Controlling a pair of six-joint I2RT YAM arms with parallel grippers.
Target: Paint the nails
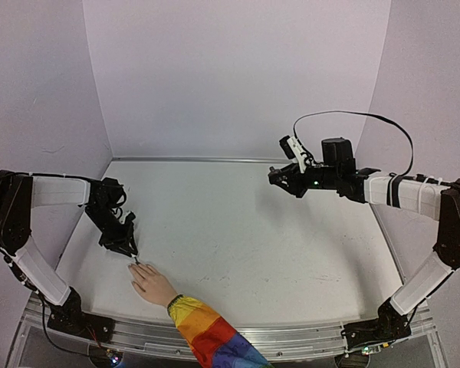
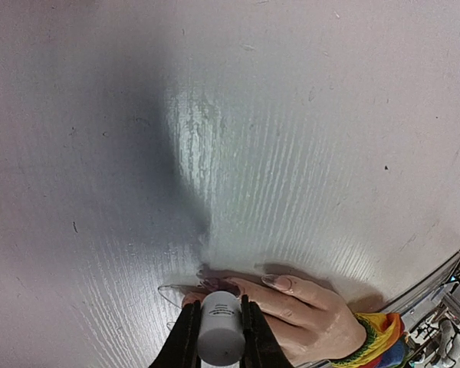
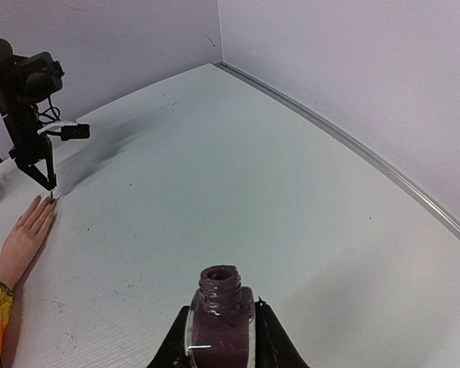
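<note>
Left gripper (image 2: 218, 308) pinched on my white brush cap (image 2: 221, 337), brush down at the fingertips of the hand (image 2: 310, 316), near-left corner of counter. Nails (image 2: 277, 282): one pale, one by the cap looks darkened. Right gripper (image 3: 221, 328) clamps the open bottle (image 3: 218, 291), aloft toward the far-right edge. Step: painting. Next, I judge: a light stroke that stays off the skin.
</note>
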